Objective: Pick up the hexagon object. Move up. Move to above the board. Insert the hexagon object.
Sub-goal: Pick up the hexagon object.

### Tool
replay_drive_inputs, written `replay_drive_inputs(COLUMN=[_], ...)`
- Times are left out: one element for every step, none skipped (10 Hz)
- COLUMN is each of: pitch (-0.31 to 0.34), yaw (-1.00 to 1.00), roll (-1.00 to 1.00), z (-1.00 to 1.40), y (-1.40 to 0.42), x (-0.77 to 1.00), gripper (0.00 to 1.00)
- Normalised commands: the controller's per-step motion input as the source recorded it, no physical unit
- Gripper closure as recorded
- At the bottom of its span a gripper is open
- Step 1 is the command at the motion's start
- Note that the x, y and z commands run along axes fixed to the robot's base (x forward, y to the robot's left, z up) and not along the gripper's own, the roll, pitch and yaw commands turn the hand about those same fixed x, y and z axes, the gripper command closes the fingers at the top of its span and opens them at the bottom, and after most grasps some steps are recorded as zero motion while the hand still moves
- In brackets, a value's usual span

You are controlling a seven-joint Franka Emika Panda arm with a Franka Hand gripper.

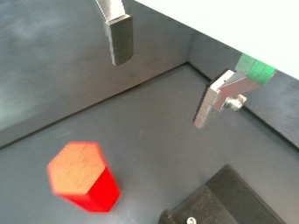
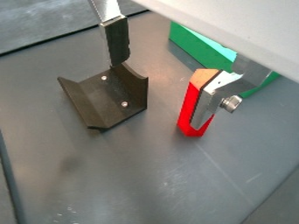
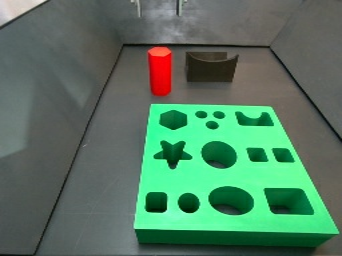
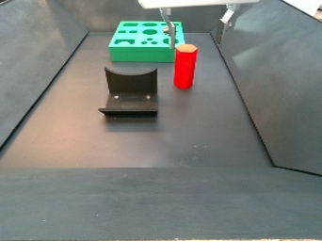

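The hexagon object is a glossy red peg (image 3: 159,70) standing upright on the dark floor, beside the fixture and just beyond the board's far end; it also shows in a side view (image 4: 185,66). The board (image 3: 227,165) is a flat green slab with many shaped holes. My gripper (image 3: 158,8) hangs open and empty high above the peg, and its fingers frame the peg in a side view (image 4: 197,19). In both wrist views the gripper (image 1: 167,70) (image 2: 163,70) has nothing between its fingers. The peg (image 1: 82,175) (image 2: 191,112) stands below, apart from them.
The fixture (image 3: 211,65), a dark bracket with a curved notch, stands next to the peg (image 4: 130,89) (image 2: 105,96). Grey walls slope up round the floor on all sides. The board's edge (image 1: 254,68) (image 2: 205,44) shows in one wrist view.
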Motion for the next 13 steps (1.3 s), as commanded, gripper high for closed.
replay_drive_inputs(pitch=[-0.120, -0.114, -0.121, -0.123, -0.123, -0.136, -0.147, -0.170, -0.184, -0.183, -0.191, -0.194, -0.191], yaw=[0.52, 0.50, 0.49, 0.47, 0.45, 0.41, 0.29, 0.18, 0.13, 0.11, 0.08, 0.04, 0.03], roll=[-0.02, -0.03, -0.03, -0.04, -0.05, -0.06, -0.07, -0.08, -0.09, -0.11, -0.10, -0.07, -0.07], z=[-0.20, -0.19, -0.19, -0.19, -0.18, -0.21, -0.22, -0.23, -0.23, -0.22, -0.26, -0.35, -0.45], y=[-0.34, -0.33, -0.32, -0.33, -0.34, -0.35, -0.37, -0.36, -0.34, -0.31, -0.31, -0.26, -0.19], x=[-0.09, -0.07, -0.07, -0.06, -0.02, -0.01, 0.00, 0.00, 0.00, 0.00, 0.00, 0.06, 0.09], gripper=[0.00, 0.00, 0.00, 0.00, 0.00, 0.00, 0.00, 0.00, 0.00, 0.00, 0.00, 0.00, 0.00])
